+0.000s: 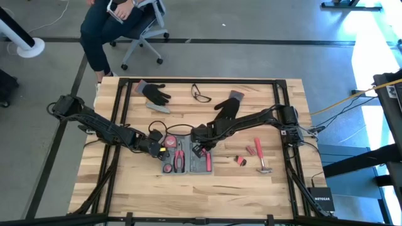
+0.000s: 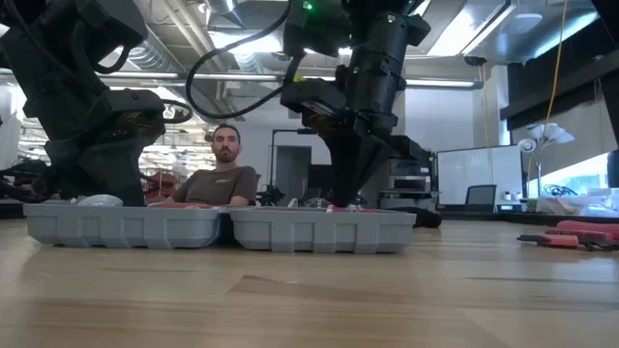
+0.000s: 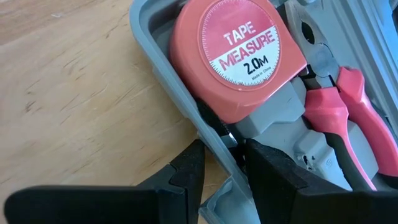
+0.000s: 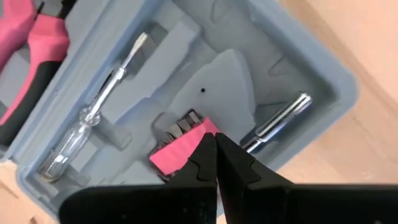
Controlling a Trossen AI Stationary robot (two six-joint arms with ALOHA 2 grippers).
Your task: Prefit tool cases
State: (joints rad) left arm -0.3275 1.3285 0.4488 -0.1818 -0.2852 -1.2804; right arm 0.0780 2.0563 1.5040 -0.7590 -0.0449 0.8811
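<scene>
Here the flat blue-grey plastic tool case [image 1: 187, 161] lies opened out near the middle of the pale wooden table [image 1: 125, 194], its two halves side by side, and both arms work over it. The left gripper [image 3: 222, 163] sits at the case's nine o'clock edge, its fingers straddling the grey side wall but not closed onto it. Just past those fingers a round red tape measure [image 3: 239, 59] rests in its moulded recess, with red-handled pliers [image 3: 342, 106] nested at its three o'clock side.

The right gripper [image 4: 216, 155] hangs over the other half with its fingers pressed together, tips down on a small pink bit holder [image 4: 180, 149] that lies in a recess. Whether it pinches or merely pushes the holder I cannot tell. A clear-handled screwdriver [image 4: 93, 118] and a chrome socket piece [image 4: 280, 121] already occupy neighbouring recesses.

The step in hand looks like seating the bit holder while the left arm stays at the case. Several pieces are still outside: a red-handled hammer [image 1: 259, 156] and a small red tool [image 1: 240, 161] lie at three o'clock of the case, near but apart. The next move probably calls for pressing the holder flush, then lifting clear and reaching toward that group.
</scene>
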